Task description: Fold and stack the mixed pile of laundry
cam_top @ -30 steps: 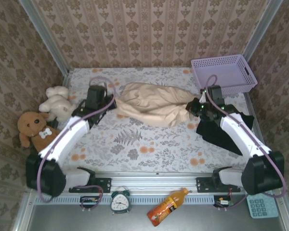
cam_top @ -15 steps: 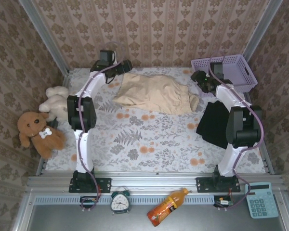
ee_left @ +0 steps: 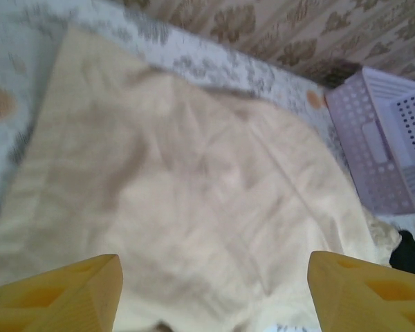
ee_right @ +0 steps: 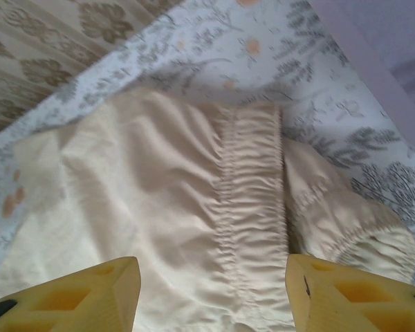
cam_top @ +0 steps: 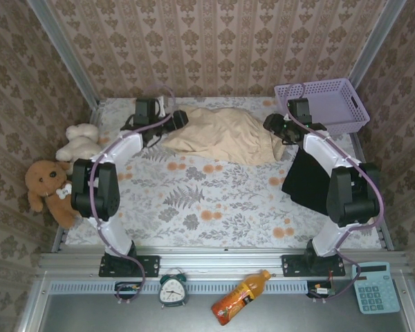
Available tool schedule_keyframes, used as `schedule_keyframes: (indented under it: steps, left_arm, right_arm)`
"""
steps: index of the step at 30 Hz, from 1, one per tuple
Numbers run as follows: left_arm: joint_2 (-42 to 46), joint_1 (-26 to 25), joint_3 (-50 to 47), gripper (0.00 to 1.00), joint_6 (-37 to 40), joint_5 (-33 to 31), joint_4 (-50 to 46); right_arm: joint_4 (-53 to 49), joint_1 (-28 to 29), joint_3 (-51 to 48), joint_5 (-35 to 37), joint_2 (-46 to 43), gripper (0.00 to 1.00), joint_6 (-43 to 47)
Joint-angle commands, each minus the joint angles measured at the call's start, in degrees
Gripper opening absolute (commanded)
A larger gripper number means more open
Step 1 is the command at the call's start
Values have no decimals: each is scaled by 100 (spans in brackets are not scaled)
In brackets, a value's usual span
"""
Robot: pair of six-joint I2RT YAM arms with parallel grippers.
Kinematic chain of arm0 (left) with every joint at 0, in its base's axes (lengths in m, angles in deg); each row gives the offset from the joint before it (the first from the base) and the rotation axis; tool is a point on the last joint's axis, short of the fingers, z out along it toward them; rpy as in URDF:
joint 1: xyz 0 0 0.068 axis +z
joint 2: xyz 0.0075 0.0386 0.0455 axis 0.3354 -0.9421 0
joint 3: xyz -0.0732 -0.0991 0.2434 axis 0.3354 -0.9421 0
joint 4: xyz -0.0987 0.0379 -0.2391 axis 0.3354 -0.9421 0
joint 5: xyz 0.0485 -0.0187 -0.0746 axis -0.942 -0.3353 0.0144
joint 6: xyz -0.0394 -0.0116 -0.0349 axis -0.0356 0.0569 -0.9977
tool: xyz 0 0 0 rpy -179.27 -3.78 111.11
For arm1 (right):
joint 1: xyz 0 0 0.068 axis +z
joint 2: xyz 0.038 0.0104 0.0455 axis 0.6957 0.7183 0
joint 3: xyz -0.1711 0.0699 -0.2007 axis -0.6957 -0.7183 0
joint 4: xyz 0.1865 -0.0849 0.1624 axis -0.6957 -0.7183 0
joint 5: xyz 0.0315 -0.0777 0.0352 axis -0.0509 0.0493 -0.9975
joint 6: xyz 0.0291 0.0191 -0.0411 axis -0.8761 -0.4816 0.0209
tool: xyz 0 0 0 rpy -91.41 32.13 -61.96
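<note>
Cloth garment point(cam_top: 225, 135), beige-cream and crumpled, lies across the far side of your floral desk point(cam_top: 194, 200), your left pincer point(cam_top: 179, 119) at its left end, right pincer point(cam_top: 270, 124) at its right, both spread apart.

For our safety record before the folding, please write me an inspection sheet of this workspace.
Surface: floral tablecloth, lying flat.
Job's things: beige garment bunched at the far side; black T-shirt at the right, partly hidden by the right arm.
Clutter: lavender basket, white plush toy, brown plush dog, alarm clock, orange bottle, calculator.
Pincers: left pincer open at the garment's left end; right pincer open at its right end.
Cables: purple cable along each arm.
Surroundings: patterned wallpaper on three sides.
</note>
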Motion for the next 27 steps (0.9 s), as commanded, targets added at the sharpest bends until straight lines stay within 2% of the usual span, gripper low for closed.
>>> schedule_keyframes:
  steps: [1, 3, 6, 11, 15, 16, 18, 20, 22, 25, 27]
  left_arm:
    - [439, -251, -831, 74, -297, 128, 407]
    - [715, -337, -1325, 74, -386, 42, 507]
    - [1004, -354, -1907, 75, -547, -29, 634]
    - [945, -297, -2176, 76, -550, -320, 577]
    - [416, -216, -1814, 75, -541, -516, 662]
    - [235, -192, -1657, 75, -511, -593, 653]
    - [-122, -135, -1382, 73, -493, -740, 706]
    - [-518, -20, -1090, 73, -538, -728, 789]
    - [-914, 117, -744, 73, -555, -734, 757]
    - [-1338, 267, -252, 73, -530, -619, 726]
    - [-1550, 297, 79, 73, -428, -546, 724]
  right_arm:
    - [-209, 38, -166, 11, 302, 59, 179]
    - [-202, 82, -212, -38, 532, 58, 203]
    - [56, 134, -332, -417, 821, 46, 152]
    - [489, 593, -674, -1010, 809, 13, -146]
    - [714, 1432, -1247, -896, 195, 10, -636]
    - [780, 1667, -1416, -804, 18, 11, -816]
    - [904, 2076, -1691, -621, -273, 25, -1130]
    - [1032, 2508, -1893, -605, -511, 28, -1329]
    - [1001, 2853, -1948, -694, -736, 40, -1252]
    - [537, 2905, -1982, -289, -1197, 54, -984]
    - [292, 2682, -2025, 101, -1454, 57, -765]
